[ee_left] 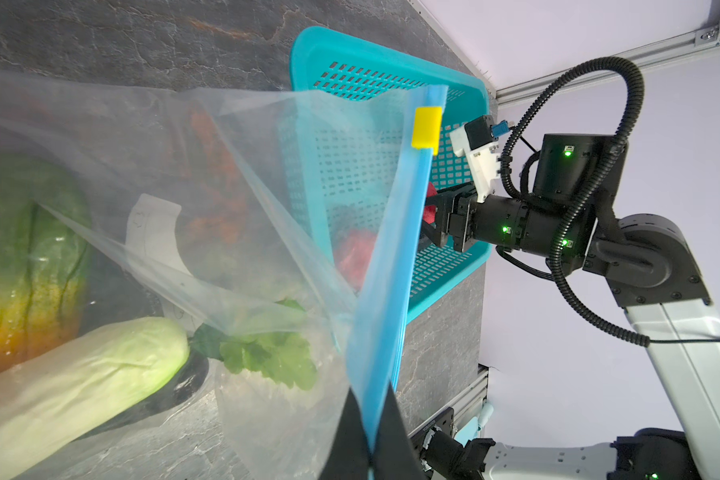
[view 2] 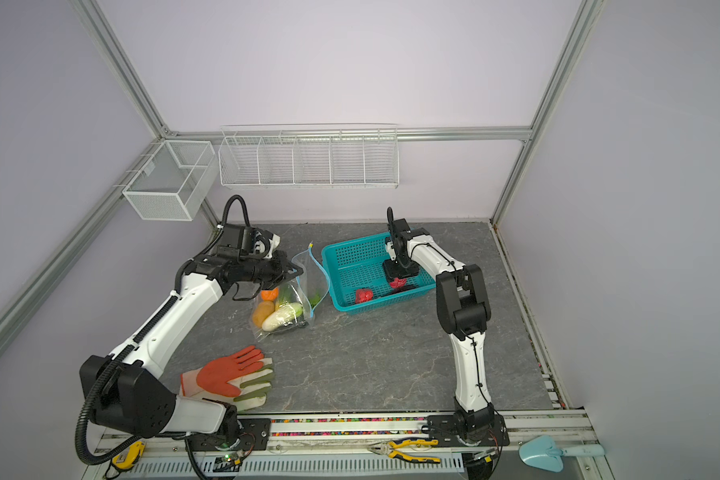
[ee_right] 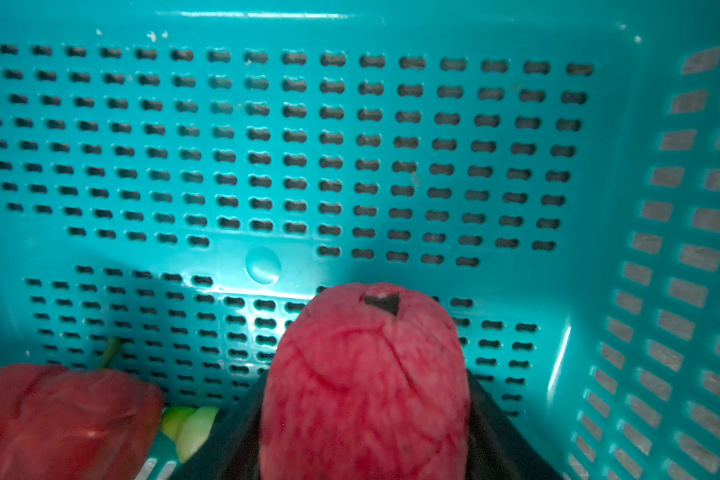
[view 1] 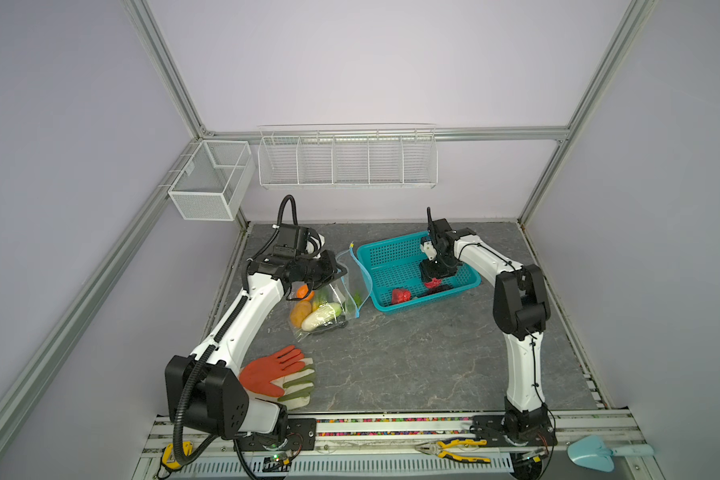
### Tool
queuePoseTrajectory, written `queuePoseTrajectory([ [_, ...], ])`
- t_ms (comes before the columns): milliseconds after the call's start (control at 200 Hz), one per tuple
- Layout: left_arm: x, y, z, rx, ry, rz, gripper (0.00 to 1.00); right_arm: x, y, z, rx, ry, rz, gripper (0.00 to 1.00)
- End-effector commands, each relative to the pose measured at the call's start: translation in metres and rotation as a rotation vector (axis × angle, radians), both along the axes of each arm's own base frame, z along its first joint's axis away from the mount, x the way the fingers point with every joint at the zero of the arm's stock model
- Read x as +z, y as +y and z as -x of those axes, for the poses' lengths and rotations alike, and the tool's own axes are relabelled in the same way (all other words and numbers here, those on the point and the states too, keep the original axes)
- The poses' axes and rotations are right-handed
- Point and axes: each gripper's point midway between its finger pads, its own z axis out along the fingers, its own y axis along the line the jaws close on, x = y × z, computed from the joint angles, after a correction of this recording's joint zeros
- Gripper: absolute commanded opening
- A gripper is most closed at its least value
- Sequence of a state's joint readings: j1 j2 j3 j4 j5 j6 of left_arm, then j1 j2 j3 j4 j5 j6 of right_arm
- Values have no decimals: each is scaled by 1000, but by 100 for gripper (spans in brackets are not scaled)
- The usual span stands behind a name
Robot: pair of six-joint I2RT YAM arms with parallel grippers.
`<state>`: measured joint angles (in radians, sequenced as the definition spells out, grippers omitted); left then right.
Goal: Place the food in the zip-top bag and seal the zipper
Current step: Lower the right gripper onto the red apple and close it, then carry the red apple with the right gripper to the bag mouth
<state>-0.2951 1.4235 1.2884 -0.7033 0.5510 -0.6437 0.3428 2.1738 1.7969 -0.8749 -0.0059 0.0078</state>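
The clear zip-top bag [view 1: 333,299] [ee_left: 267,208] lies left of the teal basket [view 1: 395,240], mouth open. My left gripper [view 1: 337,272] [ee_left: 371,457] is shut on its light-blue zipper [ee_left: 408,232], below the yellow slider [ee_left: 427,126]. Inside the bag lie food pieces: an orange one [view 1: 304,291], a yellow-brown one [view 1: 300,313], a white-green long vegetable [ee_left: 80,374] and a leafy green [ee_left: 267,353]. My right gripper [view 1: 432,286] [ee_right: 364,415] reaches down into the basket, its fingers closing on both sides of a pink-red fruit [ee_right: 366,365]. A red pepper [ee_right: 59,415] and a small green piece [ee_right: 188,424] lie beside it.
Orange-and-green work gloves [view 1: 279,374] lie at the front left by the left arm. Pliers [view 1: 454,449], a yellow tape measure [view 1: 171,453] and a light-blue trowel [view 1: 599,453] rest on the front rail. White wire baskets [view 1: 346,158] hang on the back wall.
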Motion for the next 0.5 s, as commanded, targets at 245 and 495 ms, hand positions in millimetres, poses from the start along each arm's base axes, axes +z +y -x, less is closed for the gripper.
queuePoseTrajectory([
  [245,-11,-3,-1,-7,24,2,0,62,25,2,7,-125,-197,61],
  [495,-12,-4,-4,-5,25,0,0,105,66,22,79,-193,-370,59],
])
